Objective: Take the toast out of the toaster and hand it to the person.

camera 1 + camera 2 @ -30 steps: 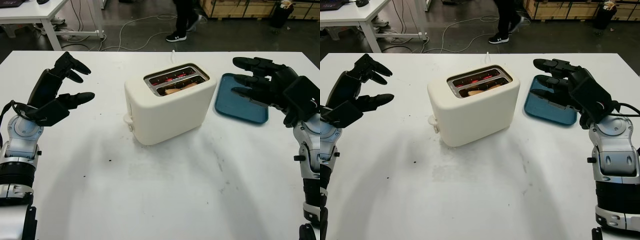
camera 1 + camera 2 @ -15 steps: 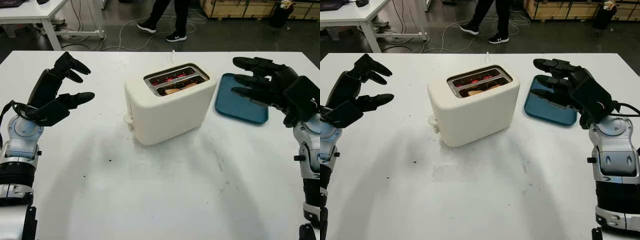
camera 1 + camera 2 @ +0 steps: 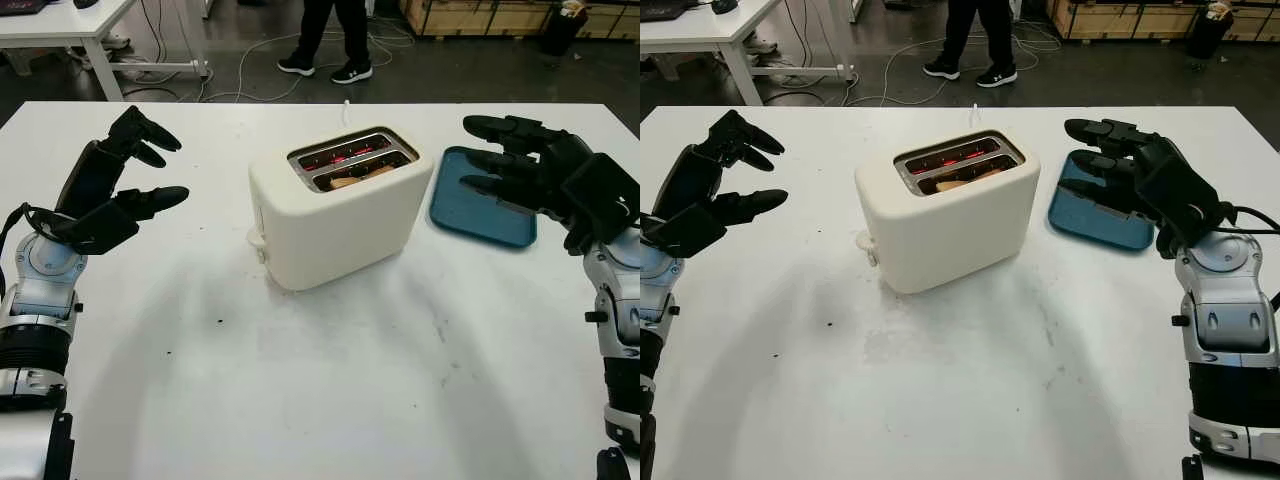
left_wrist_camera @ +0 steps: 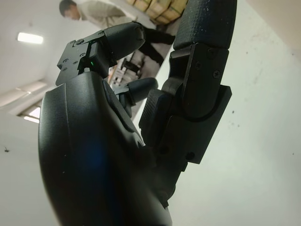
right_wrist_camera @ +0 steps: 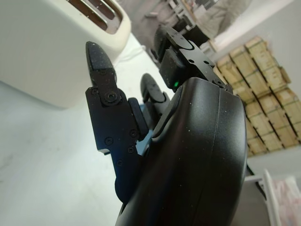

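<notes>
A cream two-slot toaster point(image 3: 335, 210) stands in the middle of the white table point(image 3: 330, 390). Its slots glow red, and a brown slice of toast point(image 3: 352, 179) sits low in the nearer slot. My left hand point(image 3: 135, 180) is open, raised above the table well left of the toaster. My right hand point(image 3: 510, 165) is open, held above the table to the toaster's right, over the blue tray. Neither hand touches the toaster. The toaster's cream side point(image 5: 51, 52) is in the right wrist view past the black fingers point(image 5: 106, 106).
A blue tray point(image 3: 480, 210) lies on the table right of the toaster, under my right hand. A person's legs point(image 3: 335, 35) stand on the floor beyond the far table edge. Another white table point(image 3: 70, 25) is at the back left.
The person beyond the table has moved left and now stands behind the toaster. My right hand stays put. The toaster and left hand stay put.
</notes>
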Robot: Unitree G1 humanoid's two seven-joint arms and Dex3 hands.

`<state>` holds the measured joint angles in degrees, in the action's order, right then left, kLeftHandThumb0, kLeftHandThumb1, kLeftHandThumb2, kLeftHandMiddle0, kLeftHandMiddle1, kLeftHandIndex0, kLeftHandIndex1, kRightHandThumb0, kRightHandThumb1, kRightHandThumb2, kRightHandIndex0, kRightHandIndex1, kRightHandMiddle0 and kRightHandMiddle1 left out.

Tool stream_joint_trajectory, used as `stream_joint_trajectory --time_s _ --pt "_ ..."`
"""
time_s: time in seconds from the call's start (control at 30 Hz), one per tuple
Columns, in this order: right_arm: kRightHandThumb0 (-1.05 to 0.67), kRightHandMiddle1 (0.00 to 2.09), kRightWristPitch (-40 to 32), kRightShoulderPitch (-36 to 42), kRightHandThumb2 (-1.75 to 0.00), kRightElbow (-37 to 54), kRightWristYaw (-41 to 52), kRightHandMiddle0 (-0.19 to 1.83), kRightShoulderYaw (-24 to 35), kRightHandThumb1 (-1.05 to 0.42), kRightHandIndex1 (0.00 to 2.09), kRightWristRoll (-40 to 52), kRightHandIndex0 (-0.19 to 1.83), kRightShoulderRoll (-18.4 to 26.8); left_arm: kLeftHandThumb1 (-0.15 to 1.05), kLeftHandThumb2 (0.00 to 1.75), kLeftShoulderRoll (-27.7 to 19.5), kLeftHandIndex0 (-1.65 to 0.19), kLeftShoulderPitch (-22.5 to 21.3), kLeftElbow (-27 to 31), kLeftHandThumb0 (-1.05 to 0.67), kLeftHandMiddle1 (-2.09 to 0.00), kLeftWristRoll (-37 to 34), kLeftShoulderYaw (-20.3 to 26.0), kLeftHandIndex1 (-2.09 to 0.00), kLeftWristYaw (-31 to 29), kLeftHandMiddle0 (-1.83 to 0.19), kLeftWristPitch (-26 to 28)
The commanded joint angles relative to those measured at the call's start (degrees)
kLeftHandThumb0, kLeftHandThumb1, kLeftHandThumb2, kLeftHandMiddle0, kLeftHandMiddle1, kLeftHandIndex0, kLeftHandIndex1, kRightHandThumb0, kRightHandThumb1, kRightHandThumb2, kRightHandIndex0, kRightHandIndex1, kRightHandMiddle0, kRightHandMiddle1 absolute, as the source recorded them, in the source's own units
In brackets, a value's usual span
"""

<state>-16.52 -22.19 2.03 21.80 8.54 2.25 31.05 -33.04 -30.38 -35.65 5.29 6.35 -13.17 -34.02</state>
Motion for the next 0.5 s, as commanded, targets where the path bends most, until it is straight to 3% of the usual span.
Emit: stream_joint_trajectory --time_s 0.0,0.47 --pt "-0.4 0.01 0.5 -0.06 0.0 0.16 -0.27 0.52 0.42 -0.89 0.02 0.61 0.55 -0.25 0.92 0.16 -0.37 -0.08 -1.1 -0.17 -1.05 -1.64 -0.12 0.04 -1.53 -0.14 -0.07 -0.48" --pt "-0.38 0.0 0.48 -0.03 0.0 0.14 -0.14 0.51 0.49 -0.89 0.01 0.98 0.55 -0.28 0.92 0.18 -0.69 -0.07 -1.06 -0.42 -1.05 -1.64 0.39 -0.06 -1.53 0.06 -0.07 -0.8"
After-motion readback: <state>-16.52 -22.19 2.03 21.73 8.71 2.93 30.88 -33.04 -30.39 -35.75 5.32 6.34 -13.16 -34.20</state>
